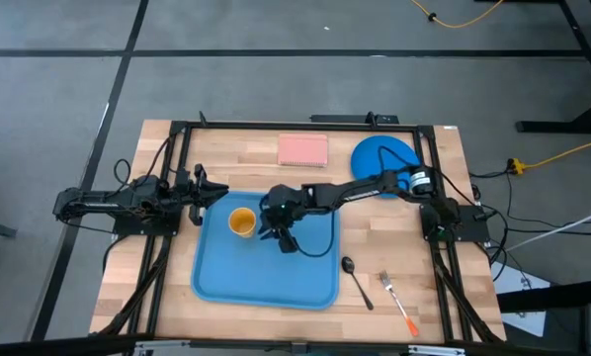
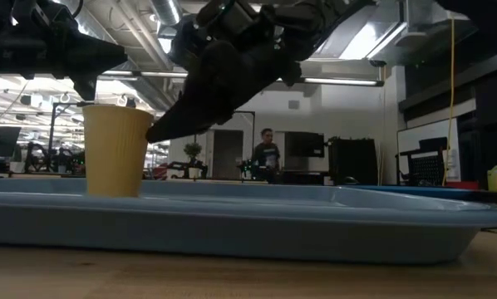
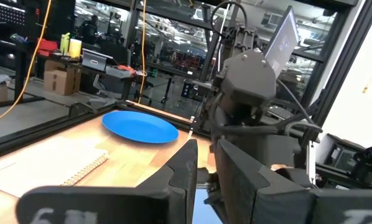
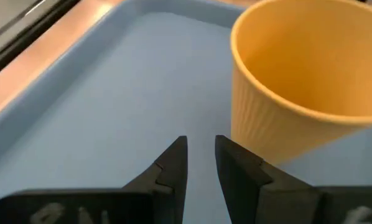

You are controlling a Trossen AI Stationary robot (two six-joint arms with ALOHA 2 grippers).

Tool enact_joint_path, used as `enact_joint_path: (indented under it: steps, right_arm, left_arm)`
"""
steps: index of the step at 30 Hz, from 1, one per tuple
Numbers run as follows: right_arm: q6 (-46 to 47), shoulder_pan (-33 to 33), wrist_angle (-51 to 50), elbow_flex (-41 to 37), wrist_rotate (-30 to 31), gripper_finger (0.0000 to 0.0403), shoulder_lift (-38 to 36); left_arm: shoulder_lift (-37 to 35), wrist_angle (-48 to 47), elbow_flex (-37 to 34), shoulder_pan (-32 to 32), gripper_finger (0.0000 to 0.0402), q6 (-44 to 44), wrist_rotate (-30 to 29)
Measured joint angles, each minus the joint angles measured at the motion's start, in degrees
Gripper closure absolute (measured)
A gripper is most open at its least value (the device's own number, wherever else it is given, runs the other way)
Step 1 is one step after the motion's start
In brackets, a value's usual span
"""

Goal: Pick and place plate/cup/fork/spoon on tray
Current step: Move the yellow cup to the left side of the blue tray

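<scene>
**Cup standing on the tray**

The left gripper [image 1: 219, 192], fingers nearly together, waits at the tray's [image 1: 266, 287] left edge. The ribbed yellow cup [image 1: 242, 222] stands upright in the tray; the right gripper [image 1: 274, 233], fingers almost closed on nothing, sits just beside it.

Light-blue tray [image 1: 266, 282], ribbed yellow-orange cup [image 1: 242, 222], darker blue plate [image 1: 377, 155], orange-handled fork [image 1: 398, 304], blackish spoon [image 1: 356, 279]
</scene>
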Motion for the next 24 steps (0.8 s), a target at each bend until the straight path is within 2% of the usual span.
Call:
enact_joint_path:
  steps: [9,24]
  right_arm:
    - [-0.5,0.0,6.9,0.0,-0.3,0.0316,3.0]
    - [-3.6,-1.6,14.4,0.0,-1.6,0.0316,3.0]
  left_arm:
    - [0.0,0.0,0.0,0.0,0.0347,0.0,0.0]
    - [0.0,0.0,0.0,0.0,0.0347,0.0,0.0]
